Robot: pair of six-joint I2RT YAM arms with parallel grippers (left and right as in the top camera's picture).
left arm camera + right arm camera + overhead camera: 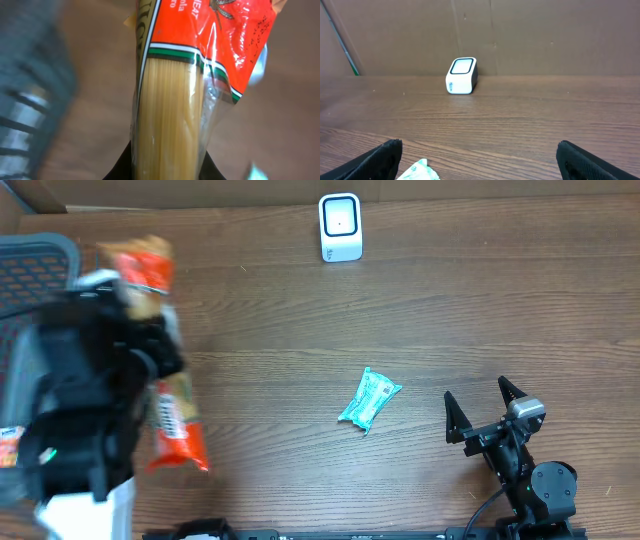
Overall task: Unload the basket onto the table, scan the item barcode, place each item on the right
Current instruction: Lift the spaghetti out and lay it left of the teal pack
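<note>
Left gripper point(167, 170) is clamped on the spaghetti pack point(180, 442), with the jaws on either side of the clear pasta middle. The pack is in the air over the worktop's point(300, 320) left edge, next to what looks like a grey mesh basket point(38, 252). We read the middle grip as a way to keep the printed red label clear for the reader. Arm and pack are blurred in the overhead view, so they're likely in transit.

The barcode scanner point(340, 226) stands at the middle of the far edge, window facing into the worktop and well apart from the pack. No view shows the barcode, so we can't tell which face carries it. The pack may need a roll before it's presented.

Right gripper point(478, 394) sits at the near right corner with its jaws spread wide and nothing in them, out of the way. A teal sachet point(368, 399) lies flat mid-worktop, near it and untouched.

Risk: a long, floppy pack held around its middle may droop or swing at the window.
</note>
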